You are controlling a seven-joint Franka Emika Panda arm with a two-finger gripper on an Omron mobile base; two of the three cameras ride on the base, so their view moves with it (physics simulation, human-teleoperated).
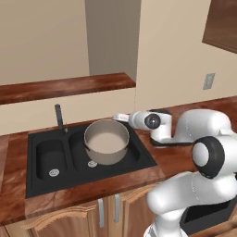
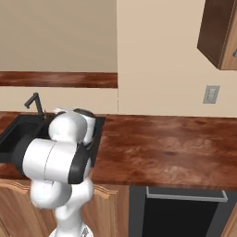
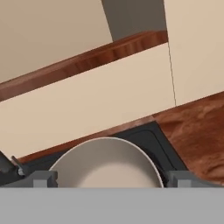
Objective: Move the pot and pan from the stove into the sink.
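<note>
a grey pot (image 1: 107,141) with a pale inside sits in the right basin of a black two-basin sink (image 1: 44,139), set into a reddish wooden bench (image 1: 14,203). a slim dark tap (image 1: 59,118) stands at the back of the sink. the white robot arm reaches in from the right, and its fingers (image 1: 121,117) hover at the pot's far right rim, spread wide apart with nothing between them. seen from the hand, the two finger tips (image 3: 43,178) stand one on each side of the pot's round mouth (image 3: 105,162), the rim lying between and just ahead of them.

judging by this, the pot looks delivered and the step in hand is going for the pan. to do it well, the fingers should stay wide and lift straight up and clear of the rim before swinging sideways, so they do not catch the pot wall or a handle and tip it. the tap lies off to the fingers' left, well apart. the pan is yet to be moved.
</note>
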